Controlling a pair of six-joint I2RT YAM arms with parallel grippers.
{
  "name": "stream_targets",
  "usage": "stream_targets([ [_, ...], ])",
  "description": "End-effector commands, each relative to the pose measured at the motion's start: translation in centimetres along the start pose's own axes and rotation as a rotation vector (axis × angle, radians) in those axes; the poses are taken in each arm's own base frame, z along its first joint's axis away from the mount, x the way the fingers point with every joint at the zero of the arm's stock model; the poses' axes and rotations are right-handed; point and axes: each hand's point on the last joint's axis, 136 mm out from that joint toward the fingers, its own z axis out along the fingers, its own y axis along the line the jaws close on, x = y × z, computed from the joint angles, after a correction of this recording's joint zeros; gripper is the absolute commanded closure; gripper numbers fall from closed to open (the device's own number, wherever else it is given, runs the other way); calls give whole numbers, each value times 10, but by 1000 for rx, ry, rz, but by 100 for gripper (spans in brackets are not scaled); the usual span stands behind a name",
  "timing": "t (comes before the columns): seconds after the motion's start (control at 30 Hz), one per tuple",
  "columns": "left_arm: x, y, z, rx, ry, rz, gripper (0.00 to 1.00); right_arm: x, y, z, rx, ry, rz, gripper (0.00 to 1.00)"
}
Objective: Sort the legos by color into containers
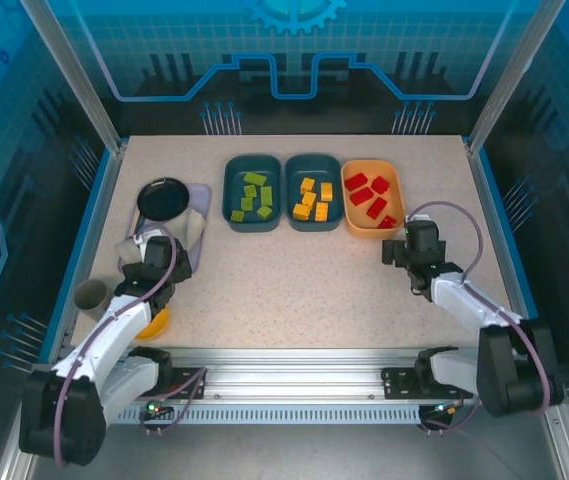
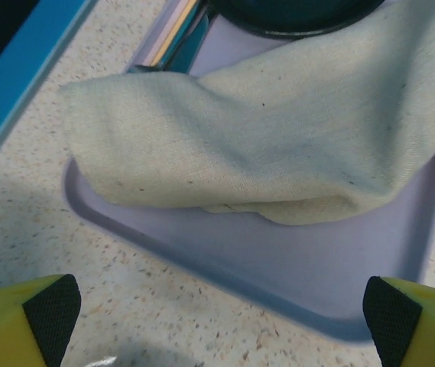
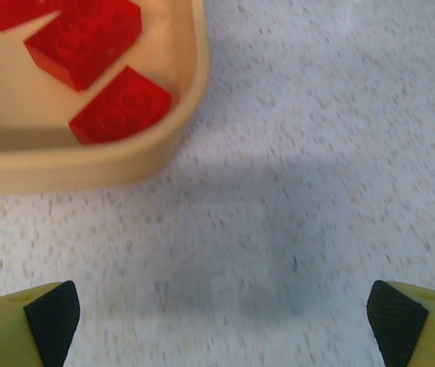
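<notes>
**Sorted state.** Green legos [image 1: 255, 179] lay in the far teal container [image 1: 269, 222], the one farthest from the light orange container [image 1: 357, 218]. Yellow-orange legos [image 1: 321, 211] lay in the middle teal container [image 1: 314, 226] just beside it, and red legos [image 1: 362, 196] inside it. The right fingers [image 3: 49, 321] were spread wide and empty above bare tabletop [image 3: 316, 153] just beside its near corner; the left fingers [image 2: 49, 313], likewise released, hovered well apart from it, at the rim of a lavender tray [image 2: 316, 267] bearing a folded cloth [image 2: 263, 138].

Worktop [image 3: 316, 153]: speckled, matt, stone-look. On it, red legos [image 3: 121, 107] are glossy plastic, in orange tray [image 3: 87, 164] of smooth satin plastic. Cloth [image 2: 263, 130] coarse woven, matt, on lavender tray [image 2: 316, 267], smooth plastic too.
</notes>
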Motion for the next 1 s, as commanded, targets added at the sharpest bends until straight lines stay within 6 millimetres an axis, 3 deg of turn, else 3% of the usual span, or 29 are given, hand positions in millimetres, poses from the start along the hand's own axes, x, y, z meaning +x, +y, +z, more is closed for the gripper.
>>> stream_targets([
  [0.0, -25, -28, 17, 134, -105, -23, 1, -44, 11, 17, -43, -163, -27, 0],
  [0.17, -55, -55, 43, 230, -145, -29, 1, -73, 28, 44, -95, -208, -72, 0],
  [0.23, -69, -63, 53, 262, -175, -43, 1, -73, 28, 54, -110, -180, -63, 0],
  [0.33, -89, -68, 63, 285, -239, -66, 1, -69, 32, 54, -164, -172, -67, 0],
  [0.4, -90, -69, 69, 297, -264, -64, 1, -71, 36, 44, -203, -237, -69, 0],
  [0.5, -81, -79, 59, 346, -330, -16, 1, -63, 37, 31, -242, -339, -64, 0],
  [0.57, -74, -72, 56, 338, -443, -47, 1, -56, 36, 27, -240, -419, -63, 0],
  [0.97, -75, -81, 62, 323, -381, -9, 1, -55, 28, 33, -186, -373, -36, 0],
])
